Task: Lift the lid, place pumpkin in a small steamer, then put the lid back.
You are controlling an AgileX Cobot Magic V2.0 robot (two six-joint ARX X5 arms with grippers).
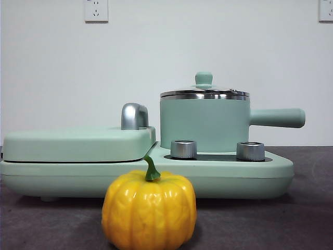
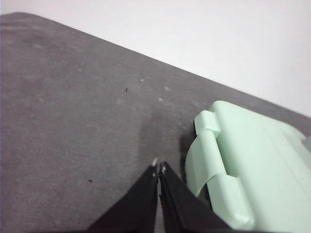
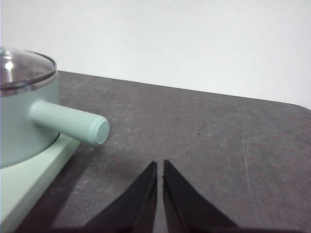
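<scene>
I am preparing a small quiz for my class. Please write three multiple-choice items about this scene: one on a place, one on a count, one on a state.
1. Where is the pumpkin?
A. inside the small steamer
B. on the dark table, in front of the base
C. on the flat cover

2. How many silver knobs are on the base?
A. one
B. two
C. four

3. Where is the lid?
A. on the small steamer
B. on the table
C. held by a gripper

Key: 1 B, it stands before the base; 2 B, two show side by side; 3 A, its rim rests on the pot.
</scene>
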